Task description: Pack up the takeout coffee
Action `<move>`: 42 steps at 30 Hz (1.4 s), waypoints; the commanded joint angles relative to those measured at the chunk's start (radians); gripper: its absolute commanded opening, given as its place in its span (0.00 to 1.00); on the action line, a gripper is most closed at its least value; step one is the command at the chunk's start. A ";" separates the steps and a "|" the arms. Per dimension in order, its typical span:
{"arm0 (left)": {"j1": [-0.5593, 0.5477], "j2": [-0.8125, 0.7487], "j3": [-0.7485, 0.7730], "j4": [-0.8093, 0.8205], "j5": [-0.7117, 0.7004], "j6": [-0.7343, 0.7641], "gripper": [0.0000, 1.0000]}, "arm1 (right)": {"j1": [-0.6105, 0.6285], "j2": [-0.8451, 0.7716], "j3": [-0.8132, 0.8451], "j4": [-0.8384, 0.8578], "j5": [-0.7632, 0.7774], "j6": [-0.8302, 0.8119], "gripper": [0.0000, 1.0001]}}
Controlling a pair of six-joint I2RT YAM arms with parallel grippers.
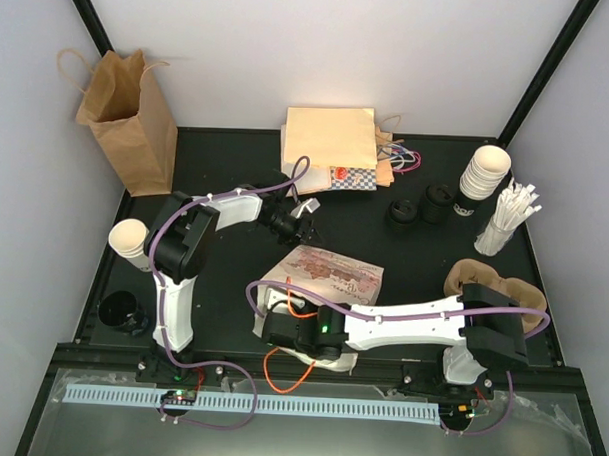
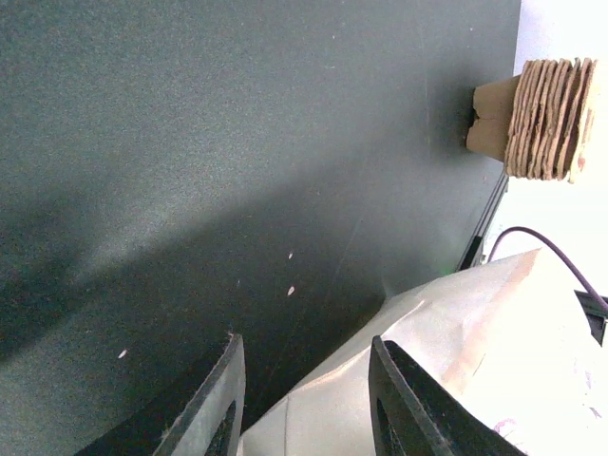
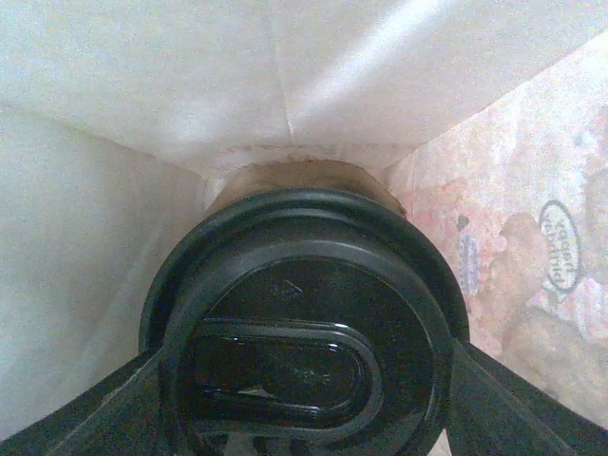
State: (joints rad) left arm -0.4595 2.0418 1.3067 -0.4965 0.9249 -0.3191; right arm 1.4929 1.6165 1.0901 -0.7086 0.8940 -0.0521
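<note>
Black-lidded takeout coffee (image 3: 304, 323), lid toward wrist camera, axis into bag (image 3: 285, 76); right tool (image 3: 304, 407) clamps it; left tool (image 2: 306, 380) apart.

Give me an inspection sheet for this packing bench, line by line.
Surface: black tabletop, few pale specks.
Job's things: paper cup with round black plastic lid, inside the white printed paper bag lying on its side.
Clutter: upright brown paper bag, flat bag stack, loose black lids, stacked lidless cream cups, cardboard cup carriers.
Grippers: right gripper shut on the cup inside the bag; left gripper partly open at the bag's edge.
Cables: purple cables along both arms.
Surroundings: white walls, black frame posts.
</note>
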 commanded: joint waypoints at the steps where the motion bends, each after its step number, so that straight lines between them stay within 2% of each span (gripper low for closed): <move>1: -0.003 0.010 0.025 -0.031 0.023 0.006 0.38 | -0.001 -0.043 0.036 0.010 0.104 -0.017 0.33; 9: -0.004 0.003 0.022 -0.059 0.022 0.008 0.38 | 0.000 -0.025 0.014 0.031 0.096 -0.024 0.33; 20: -0.004 -0.016 -0.012 -0.063 0.019 0.011 0.38 | 0.000 0.003 0.000 0.020 -0.006 -0.002 0.34; 42: -0.007 -0.022 -0.020 -0.097 0.017 0.033 0.37 | -0.002 0.083 -0.036 0.078 -0.013 -0.017 0.34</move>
State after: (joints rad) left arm -0.4595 2.0418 1.2976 -0.5396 0.9234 -0.3122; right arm 1.4929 1.6592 1.0740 -0.6498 0.9108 -0.0734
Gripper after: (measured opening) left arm 0.371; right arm 0.712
